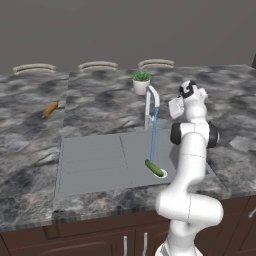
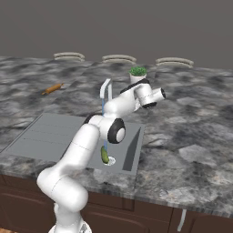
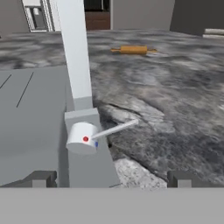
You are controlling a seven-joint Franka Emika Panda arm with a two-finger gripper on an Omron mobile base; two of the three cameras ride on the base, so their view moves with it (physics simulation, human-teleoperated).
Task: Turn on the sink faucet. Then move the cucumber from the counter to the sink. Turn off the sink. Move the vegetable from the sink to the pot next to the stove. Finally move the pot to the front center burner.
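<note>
So the hand (image 3: pixel 111 178) hung wide open, empty, right by the faucet lever (image 3: pixel 114 128). Water was running onto the cucumber (image 1: pixel 154 168) in the sink (image 1: pixel 90 160). Looked like shutoff time: nudge that lever back.

Readable text: none in any view.
Faucet (image 3: pixel 81 109): no words or brand; its lever hub bears a red dot and a blue mark, no lettering.
Counter (image 1: pixel 100 100): marbled veins only, no writing.
Sink (image 1: pixel 95 160): plain grey, no label.
Plant pot (image 1: pixel 141 86): plain white, no print.
Far cabinets in the hand view: too blurred to read.
</note>
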